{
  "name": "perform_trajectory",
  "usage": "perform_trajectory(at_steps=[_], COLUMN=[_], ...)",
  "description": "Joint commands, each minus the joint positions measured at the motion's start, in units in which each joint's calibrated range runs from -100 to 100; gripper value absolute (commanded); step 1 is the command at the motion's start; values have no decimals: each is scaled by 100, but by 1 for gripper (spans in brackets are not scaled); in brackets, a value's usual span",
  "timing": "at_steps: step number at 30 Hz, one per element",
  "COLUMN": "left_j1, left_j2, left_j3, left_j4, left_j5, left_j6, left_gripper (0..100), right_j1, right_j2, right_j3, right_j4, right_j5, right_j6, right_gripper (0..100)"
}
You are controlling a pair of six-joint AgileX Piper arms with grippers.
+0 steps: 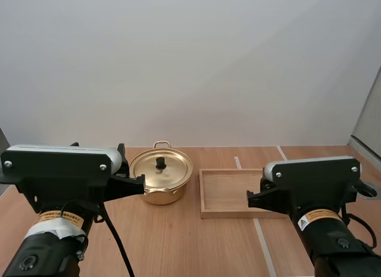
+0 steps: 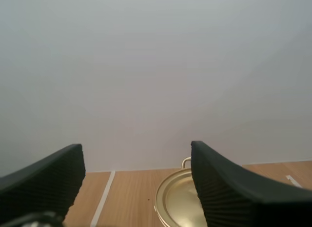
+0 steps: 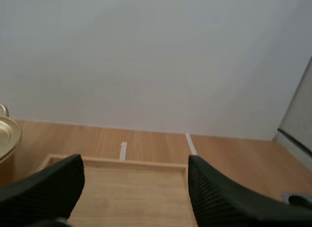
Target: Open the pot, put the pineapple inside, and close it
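Observation:
A golden pot (image 1: 161, 177) stands on the wooden table with its lid on, a black knob (image 1: 160, 163) at the lid's centre. My left gripper (image 1: 132, 185) hovers just left of the pot, above the table. In the left wrist view its fingers (image 2: 48, 180) stand wide apart with nothing between them, and the pot (image 2: 175, 202) lies ahead beside one finger. My right gripper (image 1: 256, 198) hangs over the near right part of the wooden tray (image 1: 208, 193). It is open (image 3: 134, 188) and holds nothing, with the tray's far rim (image 3: 112, 162) beyond it.
The tray sits right of the pot, a small gap between them, and nothing lies in it. White tape lines (image 1: 262, 241) run across the table. A grey panel (image 1: 369, 122) stands at the far right edge. A round metal fitting (image 1: 369, 190) lies near it.

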Motion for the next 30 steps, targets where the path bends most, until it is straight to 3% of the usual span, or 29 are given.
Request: perform_trajectory(at_steps=[1, 6, 13, 30], left_j1=[15, 15, 15, 21], left_j2=[-34, -34, -34, -34], left_j3=[248, 640, 1012, 1012], left_j4=[50, 40, 40, 51], left_j5=[169, 284, 650, 1040], left_j6=[-110, -110, -216, -518], left_gripper=[100, 100, 100, 100], right_j1=[-19, -19, -19, -11], right_j2=[-171, -427, -720, -731], right_j3=[146, 146, 146, 146], right_j4=[-16, 123, 625, 697], right_j5=[-122, 218, 2134, 2367], right_j6=[-14, -14, -14, -14], right_gripper=[100, 100, 100, 100])
